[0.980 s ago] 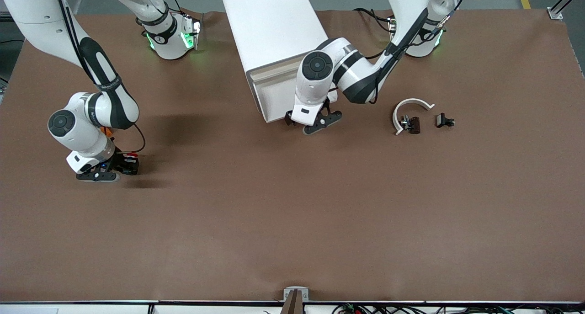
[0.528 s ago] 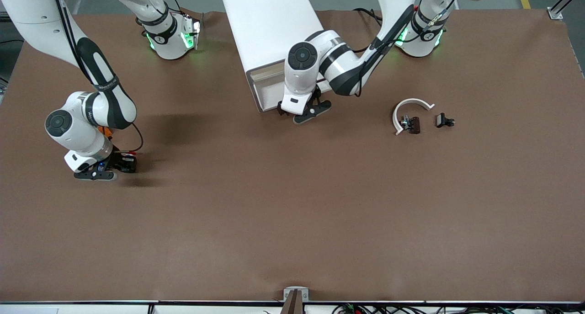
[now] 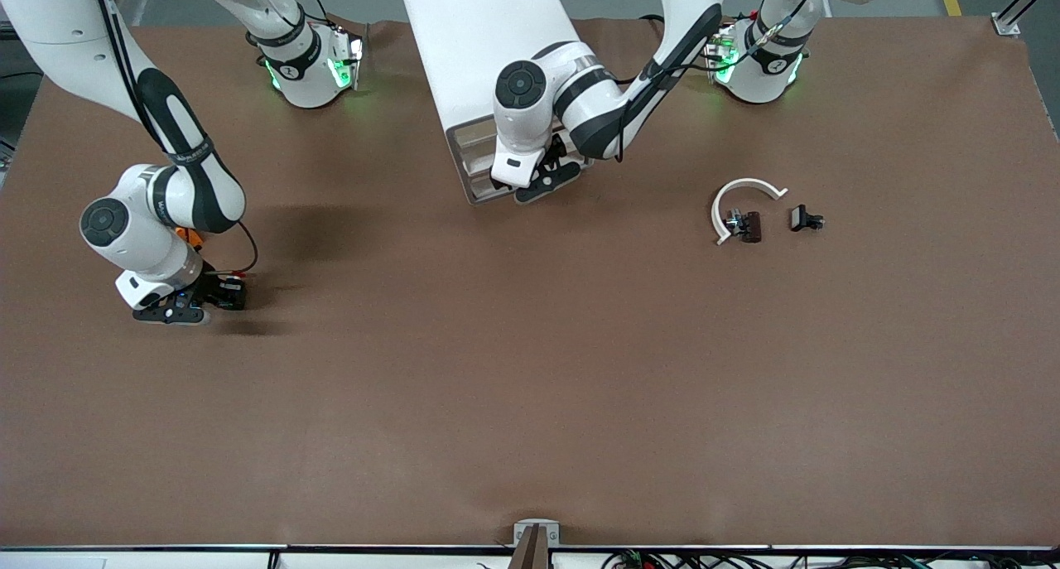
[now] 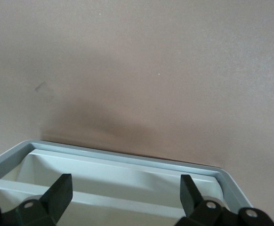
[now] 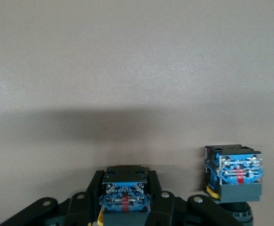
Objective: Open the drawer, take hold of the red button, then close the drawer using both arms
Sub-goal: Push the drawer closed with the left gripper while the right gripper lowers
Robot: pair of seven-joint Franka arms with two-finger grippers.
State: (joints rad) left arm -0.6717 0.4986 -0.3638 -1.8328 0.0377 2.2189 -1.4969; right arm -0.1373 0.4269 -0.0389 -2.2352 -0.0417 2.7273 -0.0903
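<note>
While the button [image 5: 125,197] is sitting clamped in the right gripper's [image 3: 222,296] fingers, low over the worktop [image 3: 530,387] at the right arm's end, the left gripper [image 4: 125,194] is hanging at the drawer [image 3: 478,168] front in the cabinet [image 3: 489,47], fingers spread wide, gripping nothing.

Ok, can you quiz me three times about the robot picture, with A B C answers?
1. Where is the left hand?
A. at the cabinet front
B. over a sink
C. on the floor

2. What colour is the table?
A. green
B. brown
C. blue

3. The left hand's fingers are
A. open
B. shut
C. holding a cube

Answers: A, it hovers at the cabinet's front. B, the top is brown all over. A, the left wrist view shows the fingers wide apart with nothing between them.
</note>
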